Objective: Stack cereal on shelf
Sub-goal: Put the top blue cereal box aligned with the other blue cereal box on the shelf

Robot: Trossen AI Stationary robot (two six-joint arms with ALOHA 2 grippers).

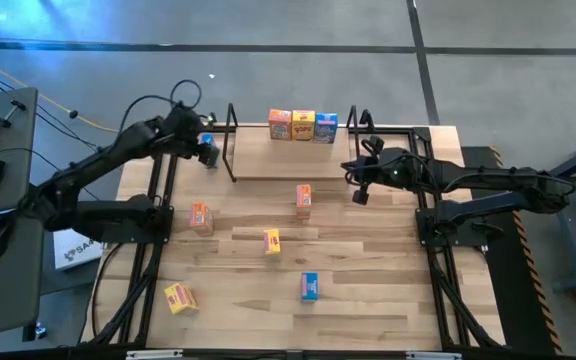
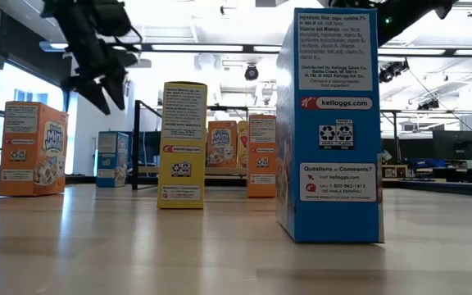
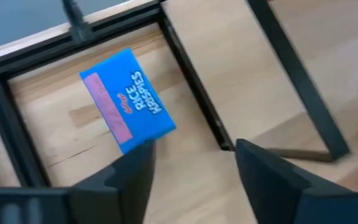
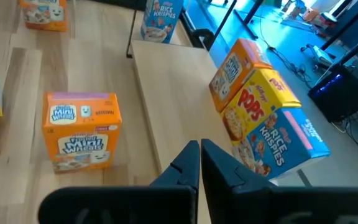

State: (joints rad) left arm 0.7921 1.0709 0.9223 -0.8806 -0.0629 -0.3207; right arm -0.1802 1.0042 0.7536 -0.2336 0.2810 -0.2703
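Note:
The shelf lies at the table's far middle. An orange box, a yellow box and a blue box stand in a row on its far edge. A blue Rice Krispies box stands on the table just outside the shelf's left wire frame. My left gripper hangs open above this box, clear of it in the low view. My right gripper is shut and empty, over the shelf's right end.
Several loose boxes stand or lie on the table: an orange one just in front of the shelf, an orange one at the left, a yellow one in the middle, a blue one and a yellow one nearer the front.

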